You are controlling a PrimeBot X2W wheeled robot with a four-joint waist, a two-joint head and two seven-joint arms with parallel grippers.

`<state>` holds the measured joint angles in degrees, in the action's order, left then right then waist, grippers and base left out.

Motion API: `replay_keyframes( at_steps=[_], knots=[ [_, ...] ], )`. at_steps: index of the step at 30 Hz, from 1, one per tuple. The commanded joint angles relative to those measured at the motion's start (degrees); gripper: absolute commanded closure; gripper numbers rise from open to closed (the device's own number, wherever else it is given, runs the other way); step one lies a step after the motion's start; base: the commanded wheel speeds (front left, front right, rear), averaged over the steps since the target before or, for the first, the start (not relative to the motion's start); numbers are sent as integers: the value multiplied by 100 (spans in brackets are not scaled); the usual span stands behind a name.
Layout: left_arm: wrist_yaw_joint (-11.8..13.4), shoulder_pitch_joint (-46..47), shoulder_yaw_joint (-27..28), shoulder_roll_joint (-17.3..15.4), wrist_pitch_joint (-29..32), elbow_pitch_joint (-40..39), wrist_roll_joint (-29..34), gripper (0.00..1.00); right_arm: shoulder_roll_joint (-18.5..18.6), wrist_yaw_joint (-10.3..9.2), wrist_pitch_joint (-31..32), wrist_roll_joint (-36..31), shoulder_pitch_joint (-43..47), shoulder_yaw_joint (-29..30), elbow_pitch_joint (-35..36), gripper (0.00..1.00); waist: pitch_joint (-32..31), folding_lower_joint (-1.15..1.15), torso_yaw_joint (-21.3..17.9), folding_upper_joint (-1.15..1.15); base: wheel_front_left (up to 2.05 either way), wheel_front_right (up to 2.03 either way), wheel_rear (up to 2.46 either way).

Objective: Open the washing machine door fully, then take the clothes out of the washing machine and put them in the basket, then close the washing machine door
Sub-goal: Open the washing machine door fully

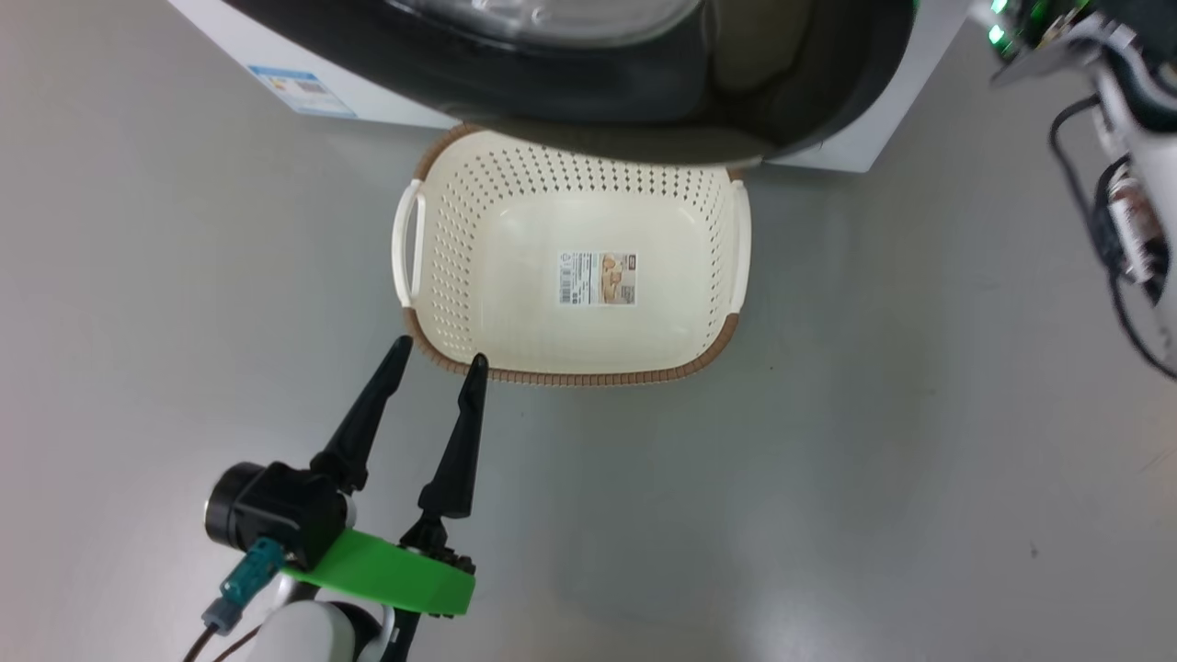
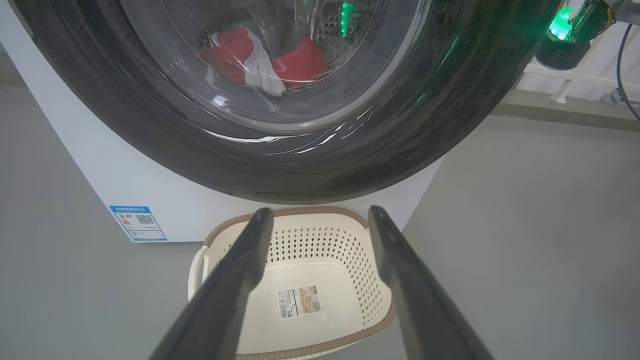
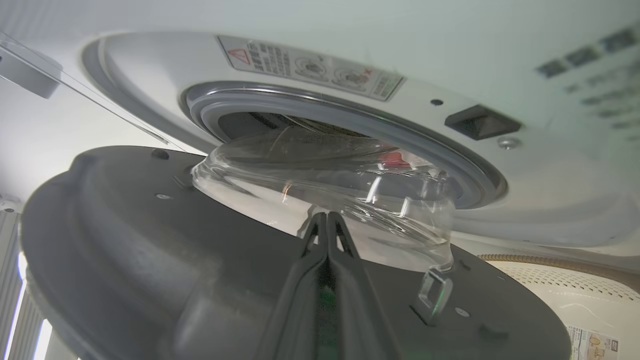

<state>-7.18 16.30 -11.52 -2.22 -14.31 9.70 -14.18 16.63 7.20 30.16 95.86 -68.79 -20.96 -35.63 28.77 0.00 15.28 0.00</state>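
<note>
Grey floor (image 1: 919, 414), small cream perforated plastic basket (image 1: 441, 239) with brown rim parked before the white boxy washing machine (image 2: 100, 165)
My left gripper (image 1: 439, 351) hovers spread wide near the basket's front rim; my right gripper (image 3: 327, 220), fingers pressed together, is at the inner face of the ajar round black-rimmed glass door (image 3: 125, 240); the red-and-white fabric garment (image 2: 300, 62) lies in the drum (image 2: 327, 30)

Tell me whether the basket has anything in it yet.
Empty. The basket shows its bare bottom and label sticker; the clothes show through the washing machine door.
</note>
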Motion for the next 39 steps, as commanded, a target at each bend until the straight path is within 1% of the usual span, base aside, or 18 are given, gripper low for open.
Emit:
replay_keyframes(
  at_steps=[1,9,20,30,39],
  knots=[
    [-31,-157,195,-81,-69,-98,57,0,-260,29,92,-26,325,-103,237,100,-209,0,-77,0,0,0,0],
    [-31,-415,229,-73,-69,-94,118,0,-354,29,191,27,914,-80,457,100,-625,0,-176,0,0,0,0],
    [-31,-832,252,-67,-69,-132,161,0,-404,29,528,59,1789,-93,753,100,-1223,0,-232,0,0,0,0],
    [-31,-995,296,-66,-69,-195,173,0,-630,29,854,-7,2154,-223,872,100,-1359,0,-257,0,0,0,0],
    [-31,-1044,316,-66,-69,-221,137,0,-805,29,996,-150,2335,-318,938,100,-1426,0,-179,0,0,0,0]
  ],
)
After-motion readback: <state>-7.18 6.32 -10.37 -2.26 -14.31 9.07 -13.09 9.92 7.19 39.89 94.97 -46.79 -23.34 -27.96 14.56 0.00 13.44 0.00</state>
